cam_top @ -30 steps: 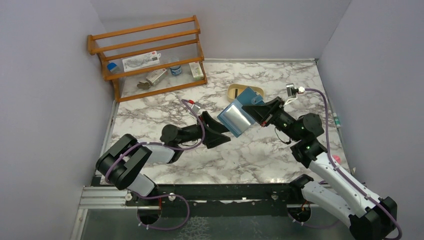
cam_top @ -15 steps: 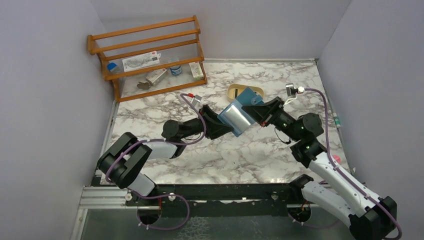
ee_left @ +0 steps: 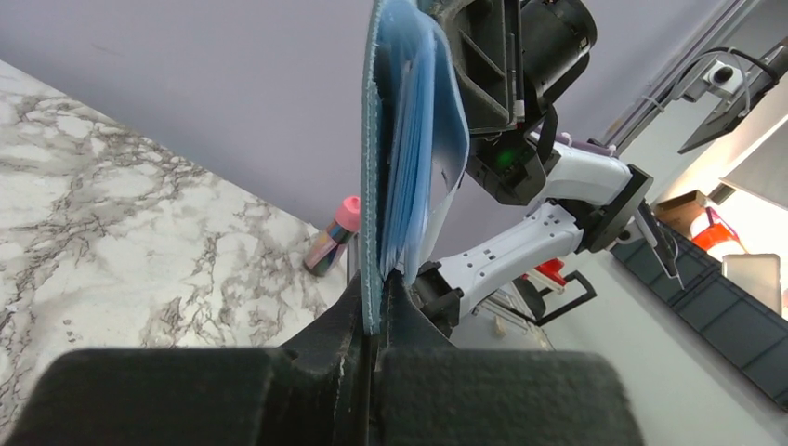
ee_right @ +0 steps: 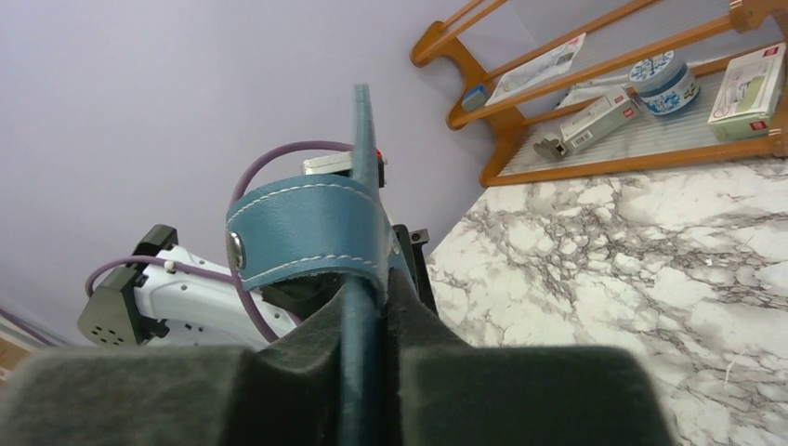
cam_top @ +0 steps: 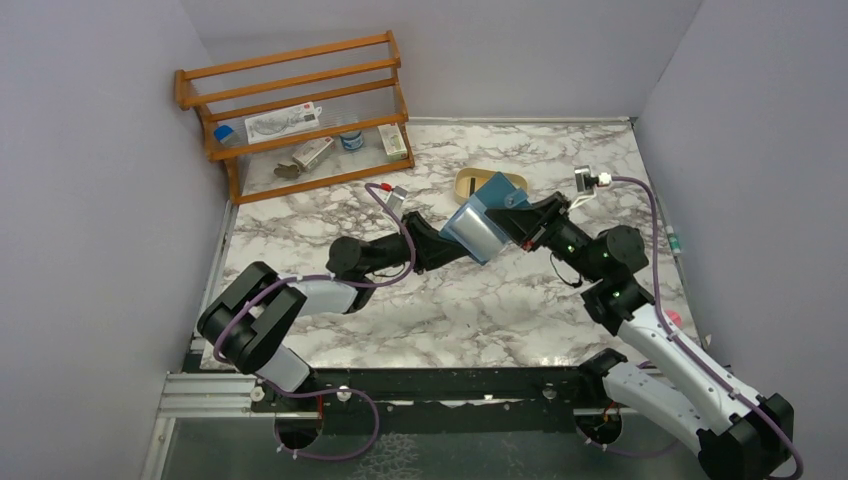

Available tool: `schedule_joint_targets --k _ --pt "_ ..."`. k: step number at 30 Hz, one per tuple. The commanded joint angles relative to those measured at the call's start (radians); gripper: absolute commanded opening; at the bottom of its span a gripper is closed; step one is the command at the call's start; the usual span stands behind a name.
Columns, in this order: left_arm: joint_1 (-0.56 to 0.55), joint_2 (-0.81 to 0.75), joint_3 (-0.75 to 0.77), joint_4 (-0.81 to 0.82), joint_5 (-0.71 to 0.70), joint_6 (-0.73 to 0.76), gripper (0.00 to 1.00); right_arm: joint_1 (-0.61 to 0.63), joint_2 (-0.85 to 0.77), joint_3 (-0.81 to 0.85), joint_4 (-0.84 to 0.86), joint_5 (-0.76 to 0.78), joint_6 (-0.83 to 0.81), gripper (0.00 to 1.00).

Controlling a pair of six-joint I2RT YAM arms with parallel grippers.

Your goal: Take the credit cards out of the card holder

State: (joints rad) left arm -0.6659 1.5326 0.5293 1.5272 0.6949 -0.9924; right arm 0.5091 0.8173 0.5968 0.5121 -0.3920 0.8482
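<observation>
The teal card holder [cam_top: 492, 190] hangs in the air over the middle of the table, held between both arms. My right gripper [cam_top: 514, 215] is shut on its far edge; in the right wrist view the teal leather runs between the pads of the right gripper [ee_right: 370, 283], with the snap tab [ee_right: 307, 228] looped above. My left gripper [cam_top: 449, 243] is shut on the opposite edge. In the left wrist view the holder's stitched edge [ee_left: 372, 186] sits inside the left gripper [ee_left: 381, 279]. The pale blue card sleeves [ee_left: 423, 139] fan out just right of it. Whether a card is also pinched is hidden.
A tan tray [cam_top: 467, 181] lies on the marble just behind the holder. A wooden rack [cam_top: 300, 110] with small boxes and jars stands at the back left. A pink-capped bottle [ee_left: 334, 237] stands at the table's right edge, near the wall.
My left gripper has moved up and right to the holder and shut on its near edge. The right arm has stayed put; the holder has shifted slightly.
</observation>
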Motion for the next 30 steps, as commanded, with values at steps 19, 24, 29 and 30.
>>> schedule_joint_targets --k 19,24,29,30 --pt "0.025 -0.298 0.175 -1.254 -0.276 0.227 0.0 0.008 -0.113 0.202 -0.747 0.274 -0.466 1.0" --pt "0.023 -0.259 0.251 -1.575 -0.366 0.279 0.0 0.009 -0.081 0.212 -0.76 0.174 -0.539 1.0" --pt "0.007 -0.148 0.356 -1.822 -0.374 0.33 0.0 0.046 0.07 0.242 -0.777 0.029 -0.584 1.0" --pt "-0.001 -0.112 0.386 -1.883 -0.376 0.35 0.0 0.071 0.108 0.247 -0.782 0.027 -0.592 1.0"
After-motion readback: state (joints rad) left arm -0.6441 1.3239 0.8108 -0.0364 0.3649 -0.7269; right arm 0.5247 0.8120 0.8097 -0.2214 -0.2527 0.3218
